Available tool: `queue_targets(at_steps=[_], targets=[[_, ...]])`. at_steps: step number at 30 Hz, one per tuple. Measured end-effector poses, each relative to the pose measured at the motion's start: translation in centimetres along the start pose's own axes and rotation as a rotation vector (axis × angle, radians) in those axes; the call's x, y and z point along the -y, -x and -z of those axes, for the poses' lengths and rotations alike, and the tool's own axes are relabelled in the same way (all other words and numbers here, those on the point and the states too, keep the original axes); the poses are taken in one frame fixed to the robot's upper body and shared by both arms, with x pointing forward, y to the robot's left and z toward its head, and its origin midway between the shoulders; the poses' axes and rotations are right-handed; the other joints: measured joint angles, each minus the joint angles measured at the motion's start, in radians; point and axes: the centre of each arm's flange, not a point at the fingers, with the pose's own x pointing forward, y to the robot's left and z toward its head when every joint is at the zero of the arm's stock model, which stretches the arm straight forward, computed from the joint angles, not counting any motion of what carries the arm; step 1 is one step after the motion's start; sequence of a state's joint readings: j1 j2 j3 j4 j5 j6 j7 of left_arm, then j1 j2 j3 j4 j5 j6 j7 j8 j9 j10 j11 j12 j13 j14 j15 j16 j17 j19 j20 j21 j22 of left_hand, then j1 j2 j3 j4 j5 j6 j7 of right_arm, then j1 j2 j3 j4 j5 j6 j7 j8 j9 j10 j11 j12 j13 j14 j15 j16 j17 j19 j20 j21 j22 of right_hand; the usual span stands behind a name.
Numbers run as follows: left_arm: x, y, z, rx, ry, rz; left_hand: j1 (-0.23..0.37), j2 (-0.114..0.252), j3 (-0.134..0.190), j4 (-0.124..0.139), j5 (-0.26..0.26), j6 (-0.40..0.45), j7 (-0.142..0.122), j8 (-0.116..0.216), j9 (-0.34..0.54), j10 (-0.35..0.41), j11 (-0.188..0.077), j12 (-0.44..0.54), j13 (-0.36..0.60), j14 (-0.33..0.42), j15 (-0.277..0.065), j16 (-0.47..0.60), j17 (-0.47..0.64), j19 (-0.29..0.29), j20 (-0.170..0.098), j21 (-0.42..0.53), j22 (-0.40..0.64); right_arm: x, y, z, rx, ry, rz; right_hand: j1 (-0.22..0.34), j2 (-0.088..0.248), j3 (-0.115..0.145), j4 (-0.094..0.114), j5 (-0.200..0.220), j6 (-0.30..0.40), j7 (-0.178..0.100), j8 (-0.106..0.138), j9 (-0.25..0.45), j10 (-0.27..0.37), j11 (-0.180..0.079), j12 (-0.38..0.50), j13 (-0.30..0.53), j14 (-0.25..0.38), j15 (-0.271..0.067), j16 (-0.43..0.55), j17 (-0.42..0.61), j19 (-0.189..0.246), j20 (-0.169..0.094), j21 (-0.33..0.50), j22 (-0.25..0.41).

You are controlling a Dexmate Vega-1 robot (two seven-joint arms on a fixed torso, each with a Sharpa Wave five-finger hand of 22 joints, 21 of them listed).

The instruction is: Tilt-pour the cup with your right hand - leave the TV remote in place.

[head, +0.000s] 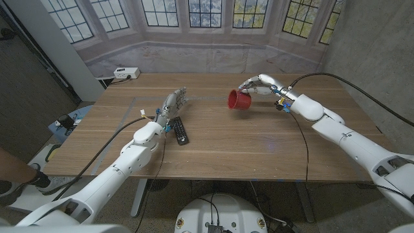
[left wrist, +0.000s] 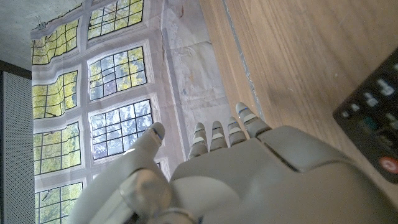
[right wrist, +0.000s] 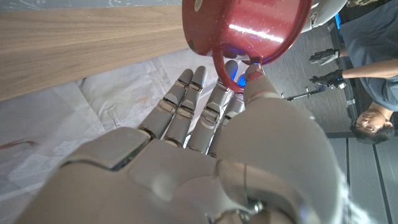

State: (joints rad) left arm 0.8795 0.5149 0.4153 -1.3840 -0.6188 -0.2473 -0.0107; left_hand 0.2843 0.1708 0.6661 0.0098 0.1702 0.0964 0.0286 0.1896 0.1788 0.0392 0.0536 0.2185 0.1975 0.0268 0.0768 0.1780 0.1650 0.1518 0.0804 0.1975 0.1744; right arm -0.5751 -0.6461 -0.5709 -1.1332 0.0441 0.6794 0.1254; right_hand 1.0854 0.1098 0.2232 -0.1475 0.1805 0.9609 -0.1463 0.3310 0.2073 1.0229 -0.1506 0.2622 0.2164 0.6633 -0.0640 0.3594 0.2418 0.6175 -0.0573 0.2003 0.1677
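Two robot hands show over the wooden bench (head: 259, 139). We see the right robot hand (head: 260, 85) clamped on the handle of the red cup (head: 239, 99), which hangs tipped on its side above the bench, mouth turned away from the palm. The left robot hand (head: 173, 105) holds nothing, fingers a little apart and reaching upward. Just beside its wrist, toward the right arm, the black TV remote (head: 179, 130) lies on the bench. A person (right wrist: 373, 74) appears beyond the cup in the right wrist view.
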Motion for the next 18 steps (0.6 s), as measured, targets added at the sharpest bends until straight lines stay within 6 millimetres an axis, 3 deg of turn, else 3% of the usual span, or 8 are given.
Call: queue_targets(at_steps=[18], targets=[[-1.3, 1.3, -0.2, 0.014, -0.006, -0.010, 0.000, 0.000, 0.000, 0.000, 0.000, 0.005, -0.005, 0.000, 0.000, 0.000, 0.000, 0.000, 0.000, 0.000, 0.000, 0.000, 0.000, 0.000, 0.000, 0.000, 0.000, -2.5, -0.8, -0.7, 0.024, -0.134, 0.108, -0.006, 0.006, -0.004, 0.004, 0.000, 0.002, 0.009, 0.002, -0.001, 0.007, 0.007, 0.000, 0.000, 0.000, 0.000, -0.005, 0.000, 0.000, 0.000, 0.000, 0.000]])
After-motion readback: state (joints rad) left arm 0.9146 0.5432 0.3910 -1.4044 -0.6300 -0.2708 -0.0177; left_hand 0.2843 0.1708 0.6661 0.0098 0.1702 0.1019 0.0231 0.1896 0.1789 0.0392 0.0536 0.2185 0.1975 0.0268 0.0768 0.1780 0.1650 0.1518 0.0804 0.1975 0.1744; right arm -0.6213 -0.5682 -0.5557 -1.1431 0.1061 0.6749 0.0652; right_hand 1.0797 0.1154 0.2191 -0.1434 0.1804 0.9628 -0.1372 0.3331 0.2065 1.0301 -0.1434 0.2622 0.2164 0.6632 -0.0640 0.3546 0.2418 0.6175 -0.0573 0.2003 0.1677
